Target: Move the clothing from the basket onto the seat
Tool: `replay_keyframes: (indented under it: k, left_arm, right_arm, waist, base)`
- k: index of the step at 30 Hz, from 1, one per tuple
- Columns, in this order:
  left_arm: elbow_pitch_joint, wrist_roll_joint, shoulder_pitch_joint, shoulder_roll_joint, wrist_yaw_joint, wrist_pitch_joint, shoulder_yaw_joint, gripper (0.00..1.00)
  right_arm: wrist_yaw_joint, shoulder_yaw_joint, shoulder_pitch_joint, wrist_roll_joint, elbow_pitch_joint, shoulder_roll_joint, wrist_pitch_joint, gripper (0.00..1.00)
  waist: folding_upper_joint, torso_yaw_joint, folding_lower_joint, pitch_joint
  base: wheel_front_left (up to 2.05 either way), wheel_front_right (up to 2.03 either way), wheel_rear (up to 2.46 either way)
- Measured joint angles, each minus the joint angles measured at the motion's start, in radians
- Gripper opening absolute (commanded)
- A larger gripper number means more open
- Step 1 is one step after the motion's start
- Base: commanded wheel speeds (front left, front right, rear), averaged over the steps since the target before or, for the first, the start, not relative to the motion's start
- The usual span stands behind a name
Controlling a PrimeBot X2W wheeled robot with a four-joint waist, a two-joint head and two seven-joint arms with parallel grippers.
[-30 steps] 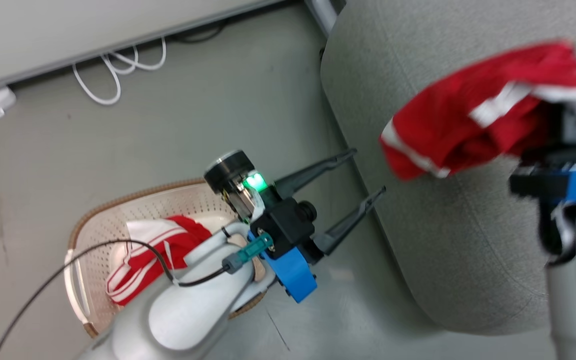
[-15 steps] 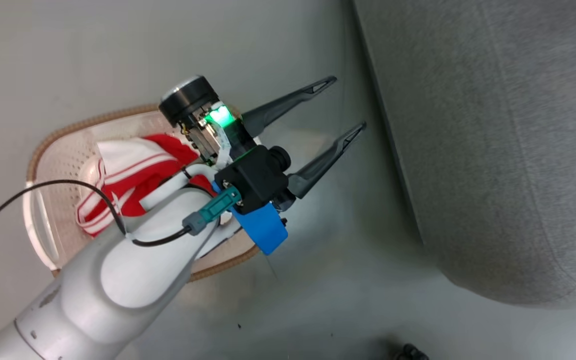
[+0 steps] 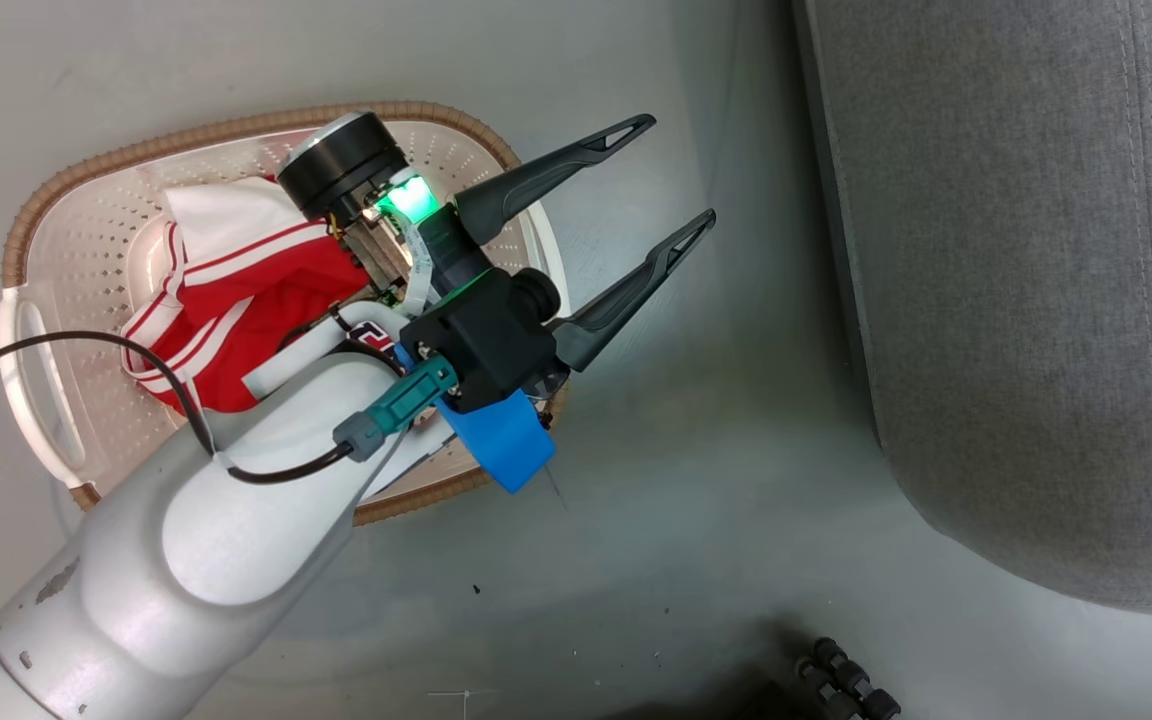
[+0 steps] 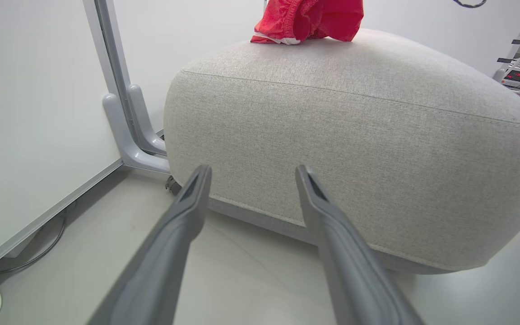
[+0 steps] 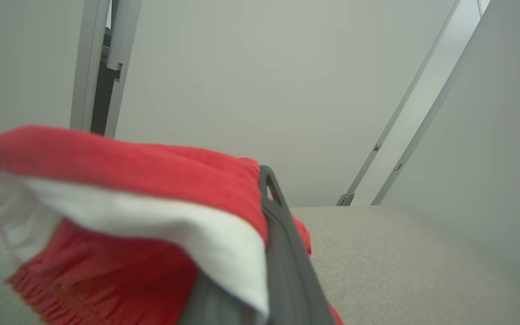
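Note:
The cream basket (image 3: 236,125) with a brown rim stands on the floor at the left. A red garment with white stripes (image 3: 236,290) lies crumpled in it. My left gripper (image 3: 674,168) hangs open and empty past the basket's right rim, fingers pointing at the grey seat (image 3: 1016,300). In the left wrist view its open fingers (image 4: 253,170) face the seat's side (image 4: 355,135), and a second red garment (image 4: 307,20) shows above the seat's top. My right gripper (image 5: 260,180) is shut on that red, white-trimmed garment (image 5: 120,189), just over the seat (image 5: 400,262).
A pale partition panel (image 4: 30,135) with a grey foot (image 4: 129,131) stands left of the seat. A cable (image 4: 39,253) lies under it. My left arm's black cable (image 3: 86,345) loops over the basket. A dark ribbed object (image 3: 846,680) lies on the floor near the bottom edge.
The head camera has swung down, so the basket sits higher in the picture and the right gripper with its red garment has left it. My left gripper stays open.

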Motion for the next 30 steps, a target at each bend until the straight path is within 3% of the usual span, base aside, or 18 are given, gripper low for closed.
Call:
replay_keyframes:
  k: [8, 15, 16, 17, 23, 30]
  left_arm:
    - [-0.002, -0.002, -0.013, 0.004, 0.002, 0.000, -0.002, 1.00]
    - [0.010, -0.008, -0.015, 0.003, 0.007, -0.003, -0.006, 1.00]
    - [0.013, -0.009, -0.015, 0.003, 0.008, -0.004, -0.006, 1.00]
    - [0.016, -0.011, -0.015, 0.002, 0.008, -0.005, -0.007, 1.00]
    - [0.035, -0.020, 0.001, -0.019, 0.016, -0.020, -0.008, 1.00]
    - [0.061, -0.047, 0.068, -0.047, 0.035, -0.025, 0.025, 1.00]
  right_arm:
    - [0.000, -0.054, 0.076, 0.005, 0.084, 0.102, 0.000, 0.00]
    - [0.000, -0.046, 0.101, -0.012, 0.143, 0.143, 0.000, 0.00]
    - [0.000, -0.049, 0.105, -0.011, 0.151, 0.146, 0.000, 0.57]
    - [0.000, -0.052, 0.107, -0.011, 0.153, 0.147, 0.000, 1.00]
    - [0.000, -0.036, 0.178, -0.003, 0.137, 0.132, 0.000, 1.00]
    - [0.000, 0.050, 0.362, 0.004, 0.031, 0.140, 0.000, 1.00]
  waist:
    - [0.0000, 0.007, 0.0000, 0.012]
    - [0.0000, 0.011, -0.0001, -0.002]
    - [0.0000, 0.010, -0.0001, -0.008]
    - [0.0000, 0.010, -0.0001, -0.014]
    - [0.0000, 0.012, -0.0002, -0.070]
    - [0.0000, 0.019, -0.0003, -0.194]
  base:
    - [0.00, 0.00, 0.00]
    - [0.00, 0.00, 0.00]
    - [0.00, 0.00, 0.00]
    - [0.00, 0.00, 0.00]
    - [0.00, 0.00, 0.00]
    - [0.00, 0.00, 0.00]
